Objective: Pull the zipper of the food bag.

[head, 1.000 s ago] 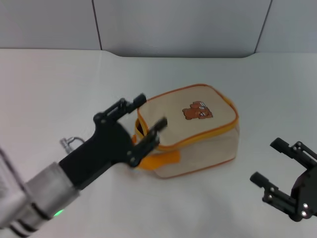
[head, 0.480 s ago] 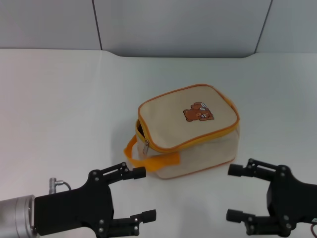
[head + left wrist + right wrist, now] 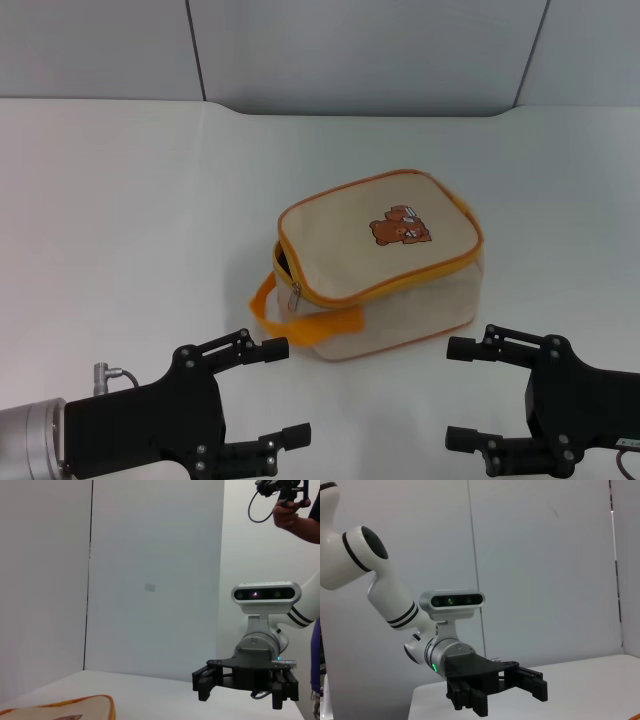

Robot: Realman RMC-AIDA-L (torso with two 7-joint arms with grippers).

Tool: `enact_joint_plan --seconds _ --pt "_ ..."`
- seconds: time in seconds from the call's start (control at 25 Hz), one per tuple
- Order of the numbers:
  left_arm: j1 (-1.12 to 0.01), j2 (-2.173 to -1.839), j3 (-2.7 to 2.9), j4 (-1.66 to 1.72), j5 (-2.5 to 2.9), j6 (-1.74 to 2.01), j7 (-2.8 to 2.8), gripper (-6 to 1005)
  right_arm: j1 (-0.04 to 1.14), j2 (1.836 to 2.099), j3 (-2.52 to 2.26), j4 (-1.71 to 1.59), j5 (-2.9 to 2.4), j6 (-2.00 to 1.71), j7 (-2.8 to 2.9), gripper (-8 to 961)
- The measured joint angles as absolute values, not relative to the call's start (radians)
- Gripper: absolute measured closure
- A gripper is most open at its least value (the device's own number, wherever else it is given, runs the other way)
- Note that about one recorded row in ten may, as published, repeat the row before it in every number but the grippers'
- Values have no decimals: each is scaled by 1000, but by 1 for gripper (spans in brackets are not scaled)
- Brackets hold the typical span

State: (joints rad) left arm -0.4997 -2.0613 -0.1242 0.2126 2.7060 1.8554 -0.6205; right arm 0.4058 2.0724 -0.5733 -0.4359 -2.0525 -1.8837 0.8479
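Observation:
The beige food bag [image 3: 385, 262] with orange piping and a bear picture lies on the white table, its orange strap handle [image 3: 310, 322] facing me. The small silver zipper [image 3: 295, 296] pull hangs at the bag's near left corner, below a dark gap in the track. My left gripper [image 3: 280, 392] is open and empty, low at the front left, just short of the bag. My right gripper [image 3: 455, 393] is open and empty at the front right. A corner of the bag [image 3: 85, 707] shows in the left wrist view.
The white table [image 3: 120, 200] ends at a grey wall behind. The left wrist view shows the right gripper [image 3: 201, 684] from the front, and a person's hand with a device [image 3: 292, 505] above it. The right wrist view shows the left gripper [image 3: 520, 690].
My left gripper has pulled back from the bag's left corner to the front of the table, uncovering the zipper pull and handle. My right gripper has turned and shifted left.

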Motion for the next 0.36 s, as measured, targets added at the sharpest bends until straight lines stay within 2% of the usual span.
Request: enact_joint_plan --seconds 0.36 --pt "-499 -2067 -128 221 2702 1855 -616 184 407 2072 -567 -437 -2049 -1884 848 137"
